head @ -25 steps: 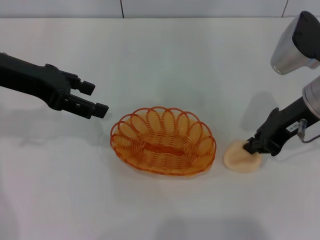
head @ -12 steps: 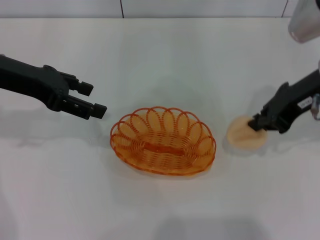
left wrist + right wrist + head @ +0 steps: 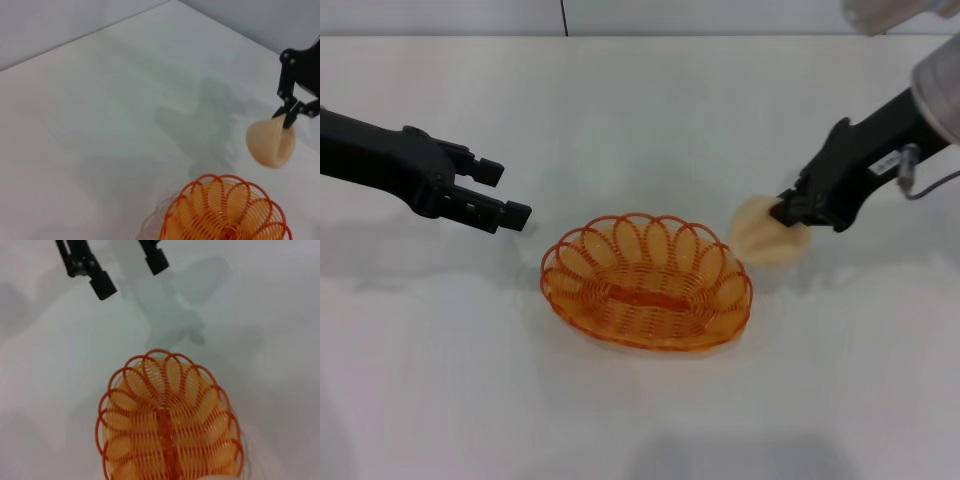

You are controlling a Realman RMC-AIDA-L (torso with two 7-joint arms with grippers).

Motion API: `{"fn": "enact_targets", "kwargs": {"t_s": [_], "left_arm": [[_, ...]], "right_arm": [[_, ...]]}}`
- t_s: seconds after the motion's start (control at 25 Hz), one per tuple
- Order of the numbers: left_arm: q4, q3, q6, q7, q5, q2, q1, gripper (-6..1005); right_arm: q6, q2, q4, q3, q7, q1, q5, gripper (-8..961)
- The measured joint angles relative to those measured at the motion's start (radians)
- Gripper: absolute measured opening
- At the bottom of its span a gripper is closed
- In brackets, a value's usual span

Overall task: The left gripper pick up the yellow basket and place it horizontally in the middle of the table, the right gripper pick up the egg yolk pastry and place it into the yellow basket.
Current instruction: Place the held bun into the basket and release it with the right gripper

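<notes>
The yellow basket (image 3: 647,281) lies flat in the middle of the white table (image 3: 640,110), lengthwise across the head view; it also shows in the left wrist view (image 3: 227,212) and the right wrist view (image 3: 167,422). My right gripper (image 3: 790,212) is shut on the egg yolk pastry (image 3: 765,231), which hangs tilted in the air just past the basket's right rim. The left wrist view shows the pastry (image 3: 270,143) pinched by its edge. My left gripper (image 3: 505,192) hovers open to the left of the basket, apart from it.
Apart from the basket, bare white tabletop runs in all directions. A grey wall with a dark seam (image 3: 563,16) runs behind the far edge.
My right gripper has lifted the pastry off the table and carried it up and left toward the basket. My left gripper has drifted slightly away to the left.
</notes>
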Motion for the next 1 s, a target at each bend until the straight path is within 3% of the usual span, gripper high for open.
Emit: {"fn": "enact_targets", "kwargs": {"t_s": [1.0], "left_arm": [[-0.001,-0.005,-0.015,0.002,-0.002,-0.003,-0.001,846]], "right_arm": [[0.26,0.004,0.111,-0.269,0.009,0.032,0.139,28]]}}
